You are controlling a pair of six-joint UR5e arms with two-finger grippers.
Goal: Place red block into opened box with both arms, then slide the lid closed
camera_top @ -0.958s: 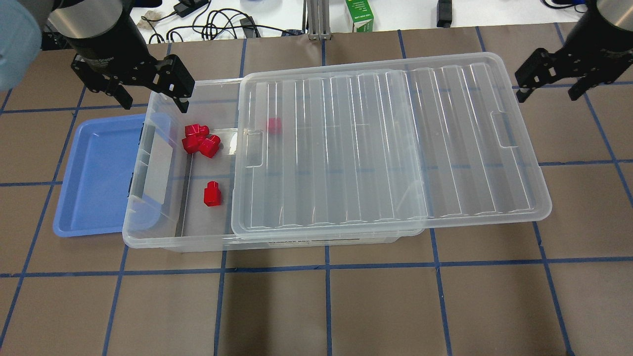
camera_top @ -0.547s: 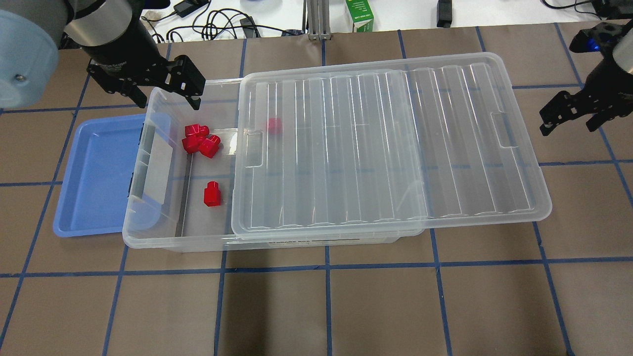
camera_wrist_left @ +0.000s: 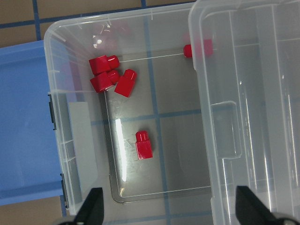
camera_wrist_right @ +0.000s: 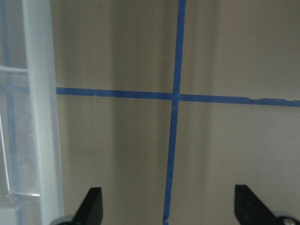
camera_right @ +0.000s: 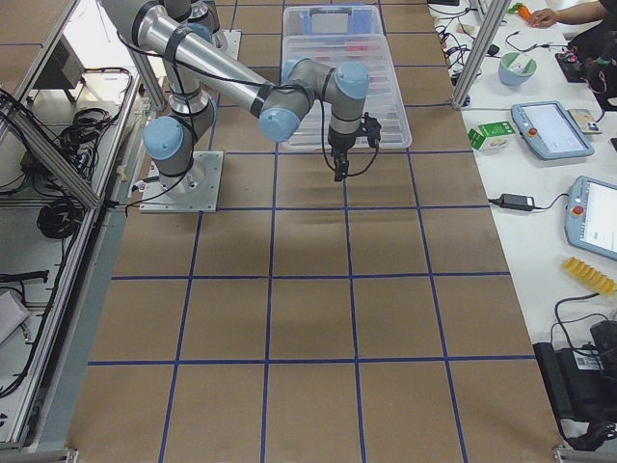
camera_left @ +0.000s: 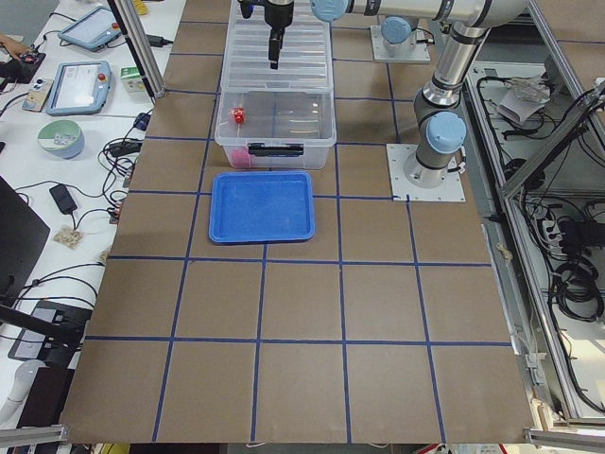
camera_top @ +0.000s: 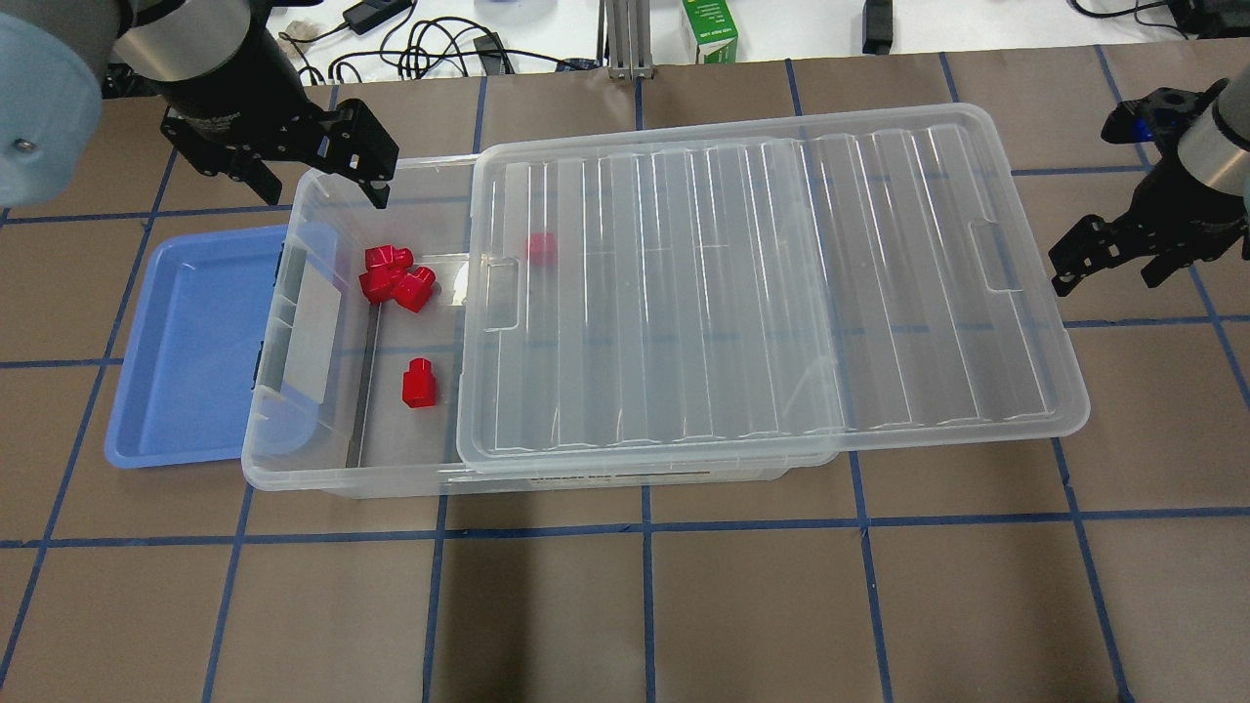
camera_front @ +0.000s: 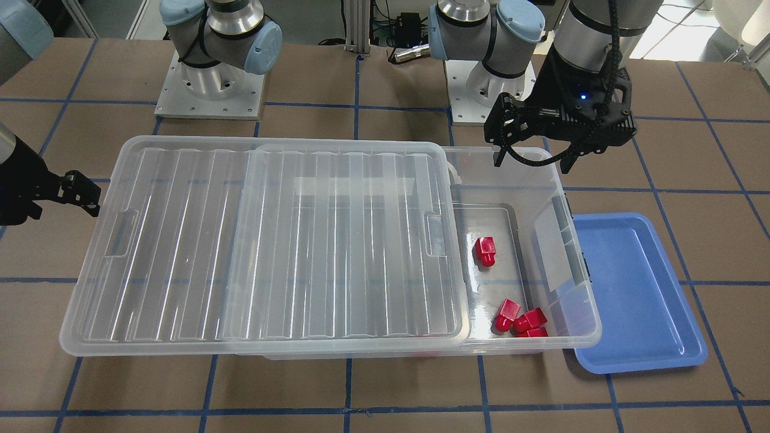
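Note:
The clear box (camera_top: 293, 469) lies across the table, with the ribbed lid (camera_top: 762, 293) slid toward its right end and only its left end uncovered. Several red blocks lie inside. Three huddle together (camera_top: 391, 273), one sits alone (camera_top: 420, 383), and one shows through the lid (camera_top: 540, 247). My left gripper (camera_top: 317, 193) hangs open and empty over the box's far left corner; its wrist view looks down on the single red block (camera_wrist_left: 144, 145). My right gripper (camera_top: 1105, 281) is open and empty just beyond the lid's right end, with the lid's rim (camera_wrist_right: 44, 117) beside it.
A blue tray (camera_top: 186, 342) lies against the box's left end, partly under its rim. A green carton (camera_top: 710, 34) and cables sit past the table's far edge. Brown table with blue tape lines (camera_top: 645, 586) stretches in front of the box.
My right gripper has swung toward the near side and lower, now level with the lid's right-end notch. The left gripper shifted slightly right over the box corner. Blocks and lid stayed put.

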